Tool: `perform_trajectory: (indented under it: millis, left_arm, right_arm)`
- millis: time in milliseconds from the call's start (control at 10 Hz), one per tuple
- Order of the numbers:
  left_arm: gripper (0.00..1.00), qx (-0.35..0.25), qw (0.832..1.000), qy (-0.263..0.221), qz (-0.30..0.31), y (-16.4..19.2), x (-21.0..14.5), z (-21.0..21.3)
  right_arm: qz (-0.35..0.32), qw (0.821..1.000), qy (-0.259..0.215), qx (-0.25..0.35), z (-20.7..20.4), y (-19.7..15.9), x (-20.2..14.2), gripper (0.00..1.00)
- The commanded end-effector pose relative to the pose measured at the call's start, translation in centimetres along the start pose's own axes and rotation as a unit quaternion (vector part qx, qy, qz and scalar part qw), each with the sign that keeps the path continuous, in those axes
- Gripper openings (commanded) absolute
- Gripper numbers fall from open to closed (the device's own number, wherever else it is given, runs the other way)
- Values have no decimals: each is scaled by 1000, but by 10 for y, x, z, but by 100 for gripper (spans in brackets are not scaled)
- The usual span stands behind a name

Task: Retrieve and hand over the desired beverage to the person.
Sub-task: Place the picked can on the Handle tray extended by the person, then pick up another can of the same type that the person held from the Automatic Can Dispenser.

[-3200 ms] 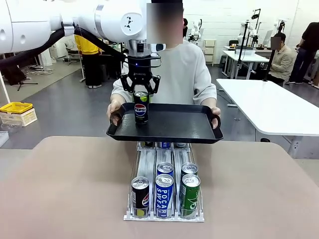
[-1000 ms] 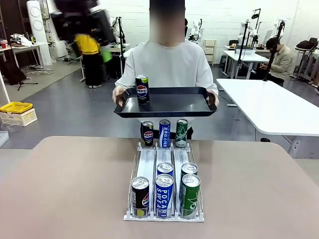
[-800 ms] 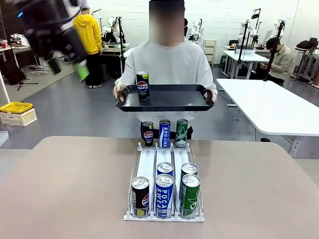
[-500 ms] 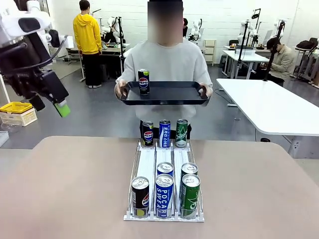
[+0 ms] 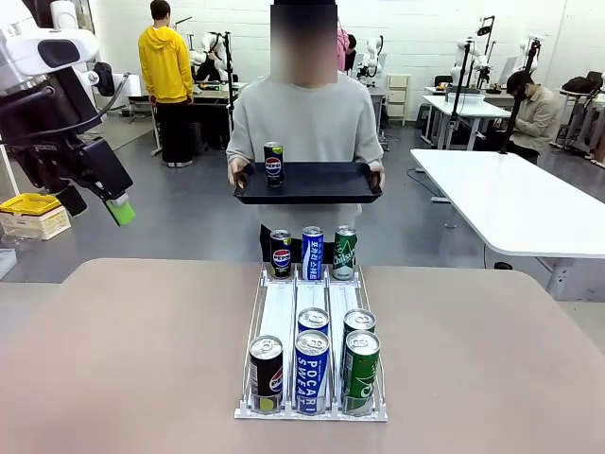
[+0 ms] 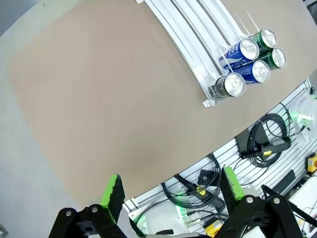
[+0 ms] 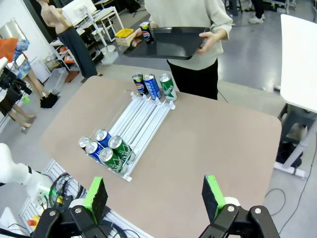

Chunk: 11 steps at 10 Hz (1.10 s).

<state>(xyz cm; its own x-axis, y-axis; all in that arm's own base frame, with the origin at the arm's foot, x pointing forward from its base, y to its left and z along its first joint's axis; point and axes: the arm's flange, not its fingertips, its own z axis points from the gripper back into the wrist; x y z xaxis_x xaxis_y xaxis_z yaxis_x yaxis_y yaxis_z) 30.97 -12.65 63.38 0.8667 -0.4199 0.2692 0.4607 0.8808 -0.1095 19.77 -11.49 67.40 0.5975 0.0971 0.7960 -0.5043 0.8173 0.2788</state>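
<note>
The person (image 5: 307,113) stands at upper centre of the front view, holding a black tray (image 5: 321,194) in both hands. The Pepsi can (image 5: 273,163) stands upright on the tray's left part. The left end effector (image 5: 95,204) hangs at the upper left of the frame, fingers apart and empty. In the right wrist view, the right end effector (image 7: 154,192) is also spread wide, holding nothing, above the tabletop (image 7: 213,144) and its can rack (image 7: 141,123).

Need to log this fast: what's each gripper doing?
Left gripper: open, empty.
Right gripper: open, empty.
</note>
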Motion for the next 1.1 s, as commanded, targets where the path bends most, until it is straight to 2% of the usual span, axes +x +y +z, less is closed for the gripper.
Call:
perform_trajectory:
  millis: [0,200,300,400,500,700,900,1000]
  left_arm:
    - [100,1,1000,-3,-8,0,-1,2]
    - [100,0,1000,0,0,0,0,0]
    - [100,-53,998,-40,-10,21,-6,23]
    - [100,-77,993,-91,-19,42,-21,48]
    - [100,-68,985,-154,-24,66,-41,69]
    - [100,-75,973,-218,-21,109,-81,93]
    - [100,-73,967,-244,-20,107,-120,92]
    - [100,-87,966,-241,-22,106,-128,91]
  right_arm:
    - [1,1000,-1,7,-2,1,0,100]
    - [1,1000,-1,7,-2,1,0,100]
    - [1,1000,-1,7,-2,1,0,100]
    - [1,1000,-1,7,-2,1,0,100]
    - [1,1000,-1,7,-2,1,0,100]
    - [1,1000,-1,7,-2,1,0,100]
    - [1,1000,-1,7,-2,1,0,100]
    - [1,1000,-1,7,-2,1,0,100]
